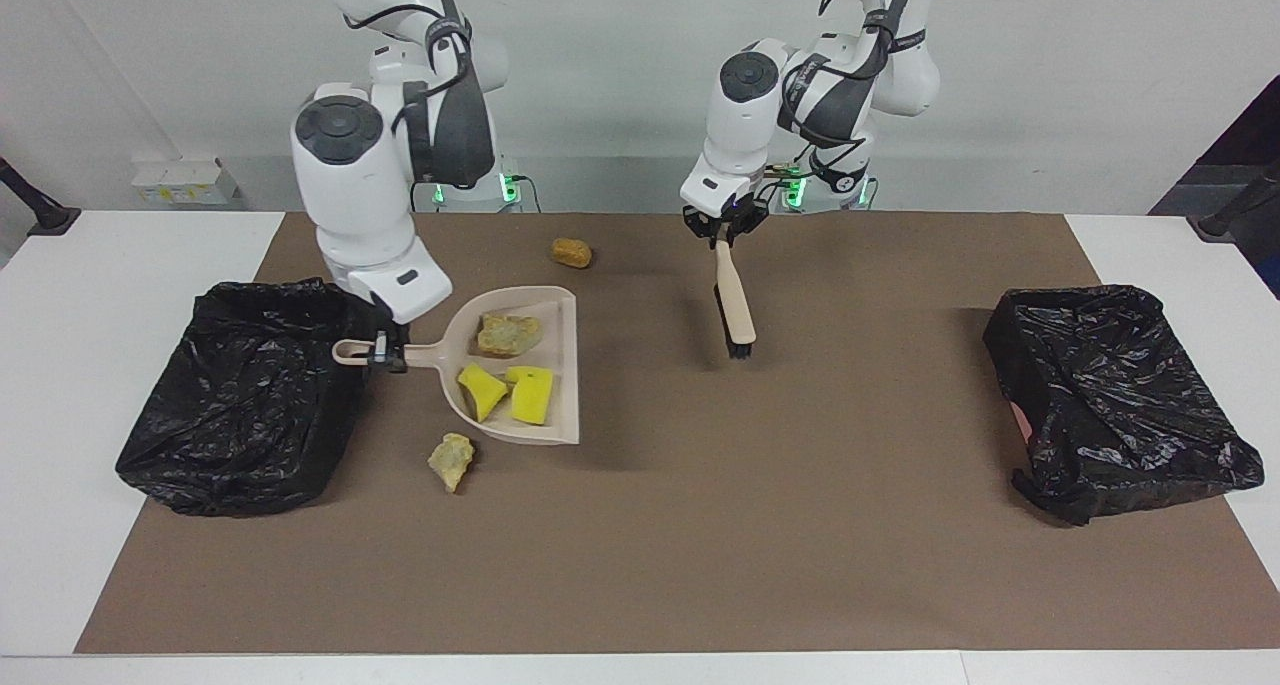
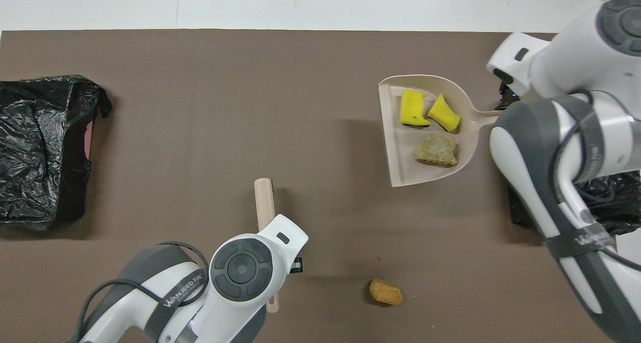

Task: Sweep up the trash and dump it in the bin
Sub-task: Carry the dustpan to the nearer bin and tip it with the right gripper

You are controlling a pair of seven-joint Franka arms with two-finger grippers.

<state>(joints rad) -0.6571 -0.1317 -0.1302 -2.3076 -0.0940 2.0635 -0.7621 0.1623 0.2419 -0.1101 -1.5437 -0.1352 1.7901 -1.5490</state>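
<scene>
My right gripper (image 1: 388, 350) is shut on the handle of a beige dustpan (image 1: 520, 305) and holds it level, high above the mat beside a black-bagged bin (image 1: 240, 395). In the pan lie two yellow sponge pieces (image 1: 482, 390) (image 1: 532, 393) and a beige chunk (image 1: 508, 333); they also show in the overhead view (image 2: 413, 107) (image 2: 444, 113) (image 2: 436, 150). My left gripper (image 1: 722, 230) is shut on a beige brush (image 1: 735, 300), bristles down, over the mat. An orange-brown lump (image 1: 571, 253) (image 2: 385, 292) lies near the robots. Another beige chunk (image 1: 452, 460) lies by the pan, hidden in the overhead view.
A second black-bagged bin (image 1: 1110, 395) (image 2: 40, 147) stands at the left arm's end of the table. The brown mat (image 1: 700, 545) covers the table's middle, with white table (image 1: 80, 295) at both ends. The right arm hides most of its bin in the overhead view.
</scene>
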